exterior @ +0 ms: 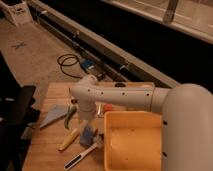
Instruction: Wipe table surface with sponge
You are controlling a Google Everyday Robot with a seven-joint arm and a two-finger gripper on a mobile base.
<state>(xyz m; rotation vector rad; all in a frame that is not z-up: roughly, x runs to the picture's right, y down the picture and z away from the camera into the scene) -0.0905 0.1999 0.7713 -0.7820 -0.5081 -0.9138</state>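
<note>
Gripper [87, 127] low at centre frame, jaws wide, just over sponge [88, 136]. Table [47, 150] beneath, yellow bin [132, 116] at lower right.

Setting around my workstation. Lower left: the table surface [50, 145], light-brown wooden planks, seen from above at an angle. Left edge: a bulky black object [15, 102]; I cannot tell what kind. Upper left: grey, speckled floor [35, 50], with a white box [17, 11] in the corner and a coiled black cable [67, 64] lying just beside a small blue item [88, 65]. A long pale rail [105, 47] runs diagonally from upper left toward right centre, and behind it lies a dark band [135, 30]. Upper right: a lighter surface [192, 17] with an upright post [172, 10]. The light is dim and warm.
</note>
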